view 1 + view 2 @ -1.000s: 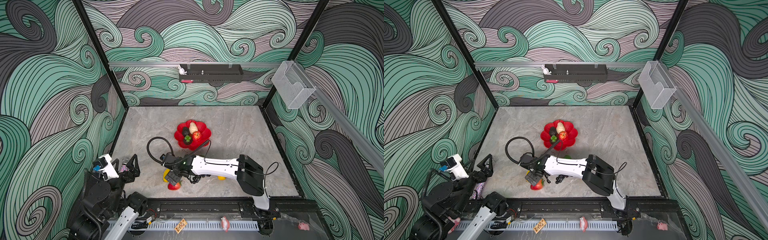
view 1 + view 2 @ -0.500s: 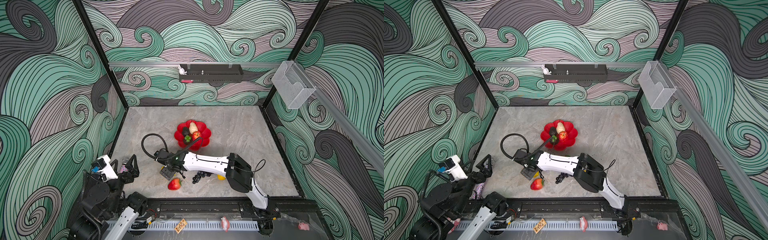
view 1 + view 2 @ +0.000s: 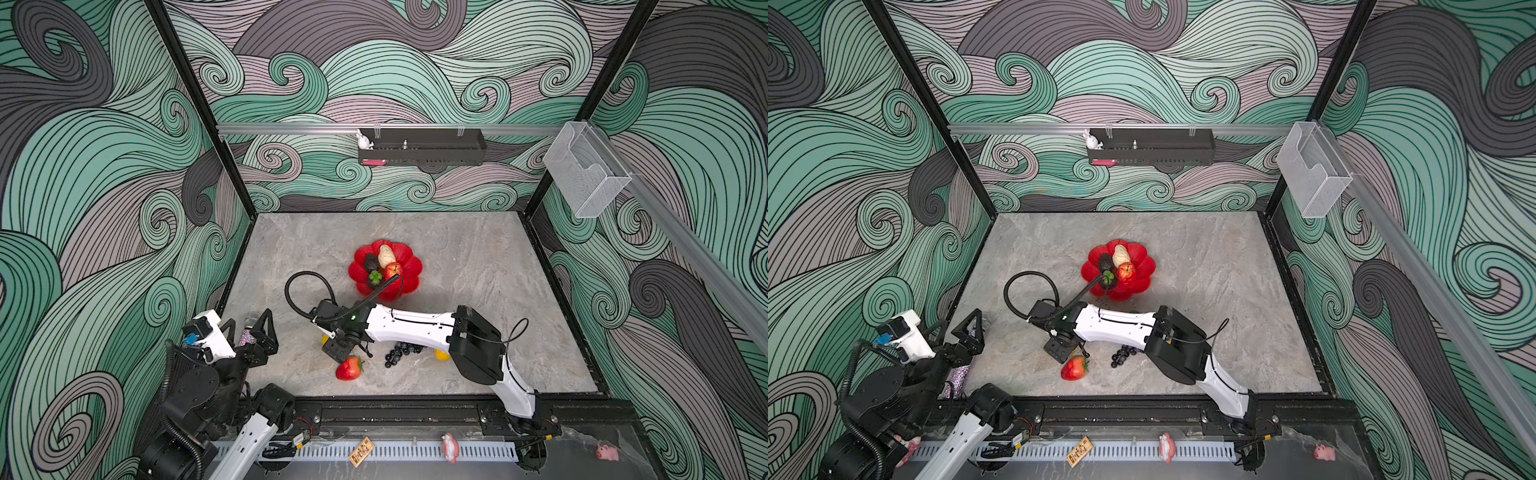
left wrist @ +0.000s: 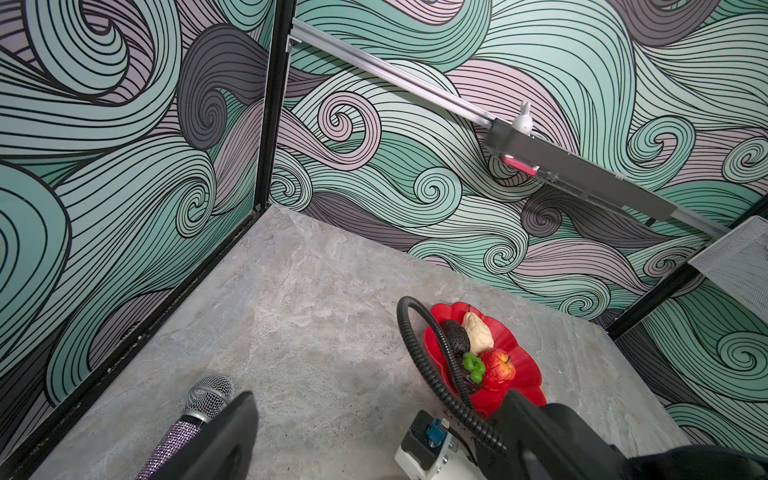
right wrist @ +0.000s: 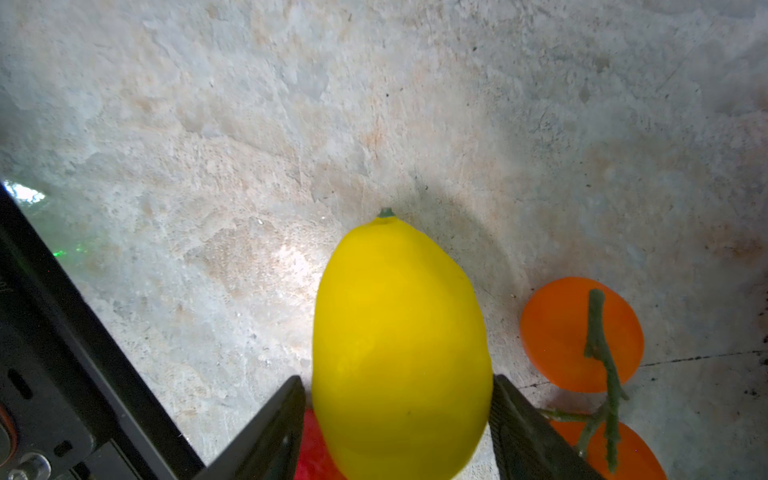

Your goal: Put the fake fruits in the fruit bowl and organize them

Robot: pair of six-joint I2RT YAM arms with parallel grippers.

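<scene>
Right hand (image 5: pixel 401 415) is low over the tabletop (image 3: pixel 457 257), lower centre in both top views. Its fingers (image 5: pixel 286 419) bracket a lemon (image 5: pixel 399 345): one pad touches, the other shows a sliver of gap. Can't tell if the grip is made.

On the tabletop, outside the bowl:
- Two small oranges (image 5: pixel 577 332) on a green stem, just beside the lemon.
- Strawberry (image 3: pixel 349 368), just below the hand in both top views.
- Black grape bunch (image 3: pixel 399 353) to the strawberry's right, by the forearm.
- Another yellow fruit (image 3: pixel 441 354), half hidden under the arm.

Fruit bowl (image 3: pixel 409 266) sits at frame centre. It holds a pear (image 3: pixel 386 255), avocado (image 3: pixel 371 262), apple (image 3: pixel 392 271) and mangosteen (image 3: pixel 375 277).

Left hand (image 3: pixel 248 330) is at lower left, jaws wide, gripping nothing. A glitter microphone (image 4: pixel 199 411) lies on the tabletop by it.
</scene>
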